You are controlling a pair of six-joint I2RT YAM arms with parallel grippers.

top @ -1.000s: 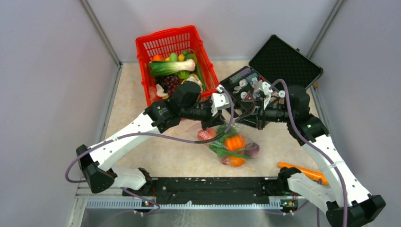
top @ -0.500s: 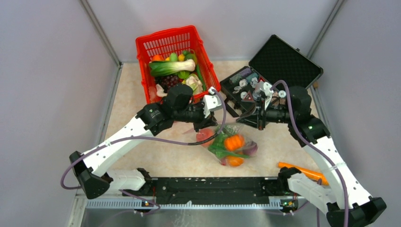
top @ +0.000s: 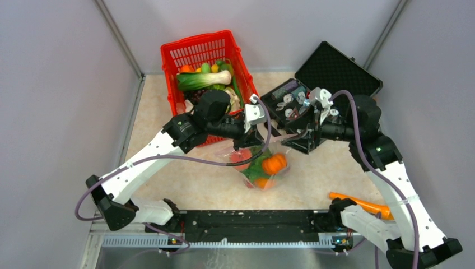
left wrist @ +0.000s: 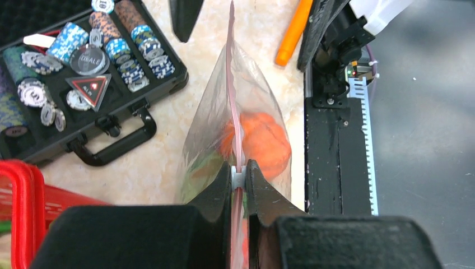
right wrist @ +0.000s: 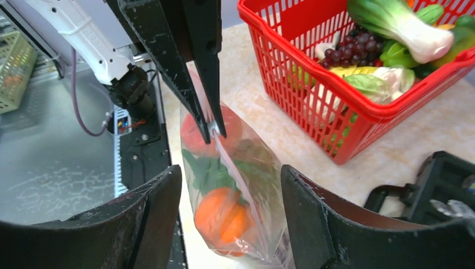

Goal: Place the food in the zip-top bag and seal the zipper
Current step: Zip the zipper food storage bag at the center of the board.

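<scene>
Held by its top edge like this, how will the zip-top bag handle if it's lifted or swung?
Likely floppy: the zip-top bag hangs in creased folds from the left gripper, shut on the zipper. Probably bottom-heavy and apt to swing, since the pumpkin and other food sag low.

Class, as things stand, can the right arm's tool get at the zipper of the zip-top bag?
Probably yes: the right tool is open, the zipper lies bare just ahead of it, and the left tool pinches it at only one spot.
</scene>
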